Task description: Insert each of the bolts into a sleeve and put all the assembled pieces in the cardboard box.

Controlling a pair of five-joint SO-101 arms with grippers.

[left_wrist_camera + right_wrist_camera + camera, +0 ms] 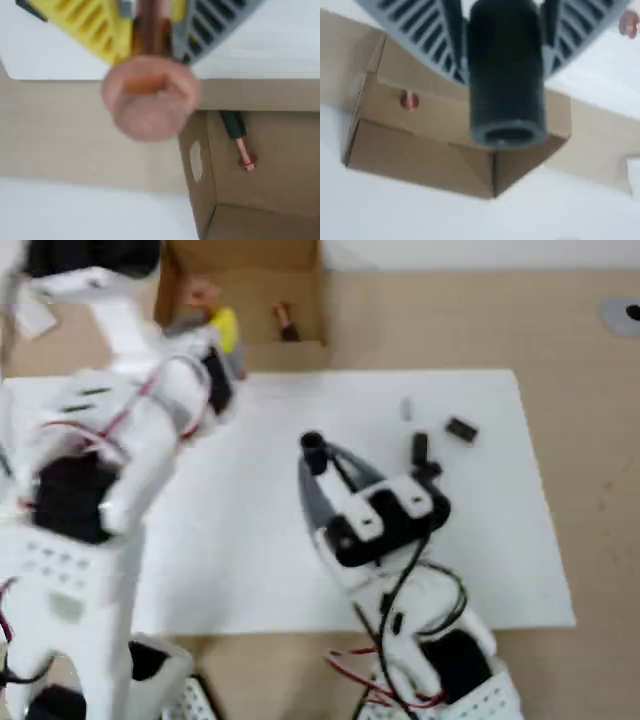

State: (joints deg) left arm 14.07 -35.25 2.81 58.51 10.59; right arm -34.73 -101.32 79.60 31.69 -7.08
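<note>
My left gripper point(222, 335), with one yellow and one grey finger, is shut on a copper bolt point(150, 95) beside the near left corner of the cardboard box point(250, 352). The bolt's head faces the left wrist camera. One assembled piece point(239, 140), a copper bolt in a black sleeve, lies inside the box. My right gripper point(315, 465) is shut on a black sleeve point(507, 75) over the middle of the white mat point(250, 540), the sleeve's open end pointing toward the box point(445, 135). Two more black sleeves point(420, 448) point(460, 428) and a pale bolt point(406, 408) lie on the mat's far right.
The box stands on the wooden table just beyond the mat's far edge. A grey object point(625, 312) sits at the table's far right. Both arm bases and their wires take up the near edge; the mat between the arms is bare.
</note>
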